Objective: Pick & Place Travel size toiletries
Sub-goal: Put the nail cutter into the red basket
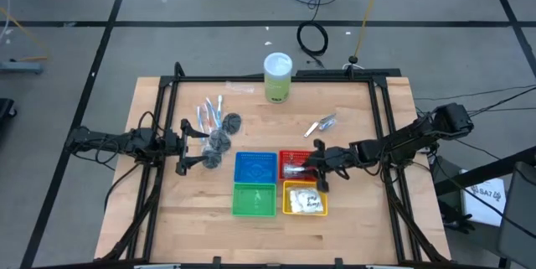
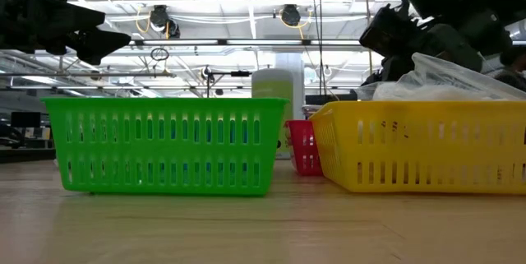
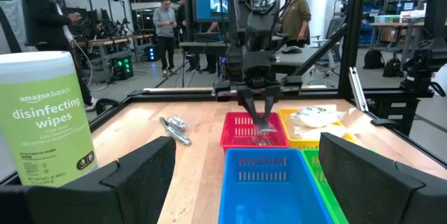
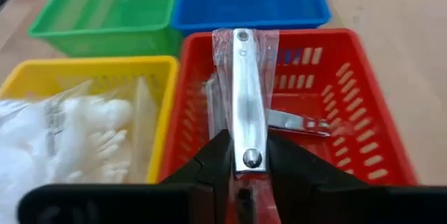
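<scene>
Right gripper [image 4: 241, 155] pinches a wrapped silver item [image 4: 243, 84] by one end over the red basket [image 4: 363, 112]; seemingly light, stiff and slippery, so a mid-length hold appears safer; left gripper [image 1: 186, 147] waits open.

Right arm is extended from the right edge toward the tabletop's middle, wrist angled downward. Right end effector [image 1: 319, 171] is seen lowered, its fingers [image 4: 213, 161] closed on a silver clipper-like item in clear wrap [image 4: 242, 95]. Left arm is stretched in from the left edge, held level. Left end effector [image 1: 189, 147] is seen with fingers [image 3: 136, 175] spread wide, nothing between them.
</scene>
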